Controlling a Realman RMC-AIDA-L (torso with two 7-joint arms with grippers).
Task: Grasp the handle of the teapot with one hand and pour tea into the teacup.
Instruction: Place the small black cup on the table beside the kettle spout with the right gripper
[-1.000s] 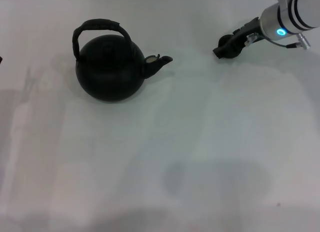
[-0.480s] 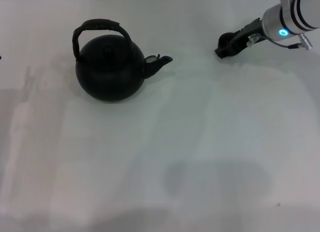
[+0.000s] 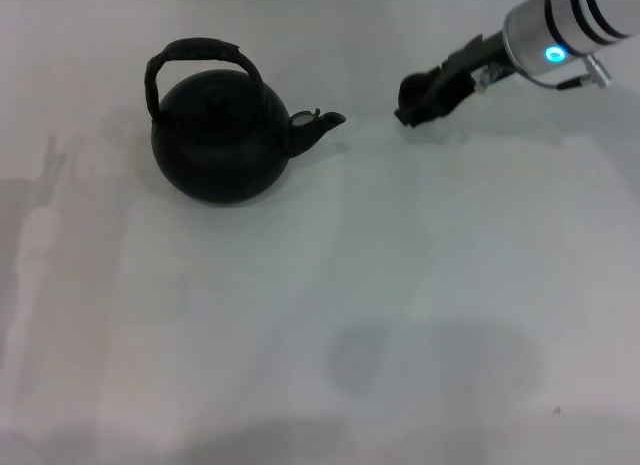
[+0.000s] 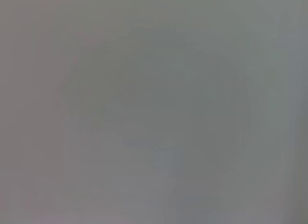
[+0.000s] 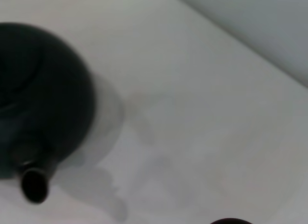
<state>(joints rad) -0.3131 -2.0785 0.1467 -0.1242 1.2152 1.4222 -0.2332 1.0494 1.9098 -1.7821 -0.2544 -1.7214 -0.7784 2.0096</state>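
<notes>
Right gripper (image 3: 418, 100) has moved toward 9 o'clock across the desk (image 3: 400, 285), from the far right closer to the teapot (image 3: 218, 135) spout, now near it but apart. The arm sits slightly farther toward 12.

No readable text, as far as visible.

The right arm (image 3: 570, 25) is a silver-white cylinder with black bands and a glowing cyan ring light. Its right gripper (image 3: 425, 93) is black, with a thin cable nearby.
</notes>
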